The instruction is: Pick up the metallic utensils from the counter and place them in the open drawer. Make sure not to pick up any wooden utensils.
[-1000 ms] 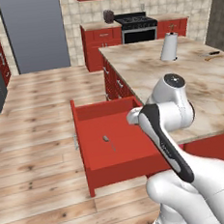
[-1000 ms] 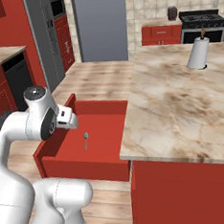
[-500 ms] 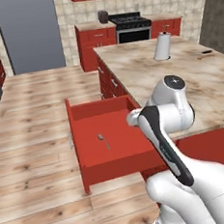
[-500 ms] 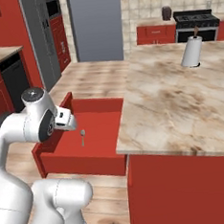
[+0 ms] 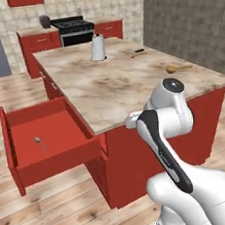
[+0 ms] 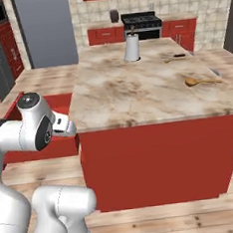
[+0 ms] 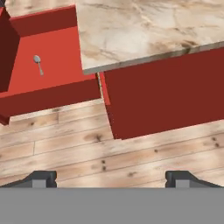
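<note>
The open drawer (image 5: 22, 164) juts from the red cabinets under the counter (image 5: 111, 80), and a small metal spoon (image 5: 38, 142) lies on its red floor. In the hand view the same spoon (image 7: 38, 64) lies in the drawer (image 7: 52, 96) at upper left. A small dark-handled knife (image 6: 177, 56) lies far back on the counter (image 6: 136, 92). The tan wooden spoon (image 5: 178, 68) (image 6: 201, 81) rests near the counter's right side. My gripper (image 7: 111, 179) hangs open and empty above the wood floor, in front of the counter's near corner, its fingertips (image 7: 41, 178) wide apart.
A white paper towel roll (image 5: 97, 48) (image 6: 131, 47) stands at the back of the counter. A small grey thing (image 6: 215, 72) lies by the counter's right edge. A stove (image 6: 140, 21) and red cabinets line the back wall, with a grey fridge (image 6: 46, 29) at left.
The whole picture has shifted: the base has driven right along the counter, so the drawer now sits at the far left. The gripper stays open and empty.
</note>
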Available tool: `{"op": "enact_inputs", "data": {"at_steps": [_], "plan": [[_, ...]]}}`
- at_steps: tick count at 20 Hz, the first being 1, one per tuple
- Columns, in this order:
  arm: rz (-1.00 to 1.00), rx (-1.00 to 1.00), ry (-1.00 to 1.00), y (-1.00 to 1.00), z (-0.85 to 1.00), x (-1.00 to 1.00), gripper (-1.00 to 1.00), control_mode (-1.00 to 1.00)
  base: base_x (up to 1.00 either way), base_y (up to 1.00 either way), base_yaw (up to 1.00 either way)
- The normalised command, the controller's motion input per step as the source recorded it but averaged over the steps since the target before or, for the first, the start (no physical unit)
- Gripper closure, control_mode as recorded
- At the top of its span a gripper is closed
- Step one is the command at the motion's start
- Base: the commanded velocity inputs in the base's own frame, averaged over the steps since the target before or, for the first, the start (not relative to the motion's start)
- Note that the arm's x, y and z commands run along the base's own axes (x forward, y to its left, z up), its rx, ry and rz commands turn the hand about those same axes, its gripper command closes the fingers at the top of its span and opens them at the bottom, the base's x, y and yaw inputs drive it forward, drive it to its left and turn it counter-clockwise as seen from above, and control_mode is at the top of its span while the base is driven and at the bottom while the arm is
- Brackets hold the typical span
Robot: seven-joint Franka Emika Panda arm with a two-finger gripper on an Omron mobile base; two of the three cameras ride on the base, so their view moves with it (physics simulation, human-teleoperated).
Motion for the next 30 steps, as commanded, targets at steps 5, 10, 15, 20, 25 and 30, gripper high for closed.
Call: {"op": "enact_inputs", "data": {"at_steps": [5,10,15,20,25,30], "plan": [[0.0,0.0,0.0,0.0,0.0,0.0,-1.0,1.0,-0.13,-1.0,-0.48],[0.0,0.0,0.0,0.0,0.0,0.0,-1.0,1.0,0.57,-1.0,-0.11],[0.0,0.0,0.0,0.0,0.0,0.0,-1.0,1.0,0.82,-1.0,0.11],[0.0,0.0,0.0,0.0,0.0,0.0,-1.0,1.0,0.96,-1.0,0.24],[0.0,0.0,0.0,0.0,0.0,0.0,-1.0,1.0,0.94,-1.0,0.3],[0.0,0.0,0.0,0.0,0.0,0.0,-1.0,1.0,0.84,-1.0,0.33]]}}
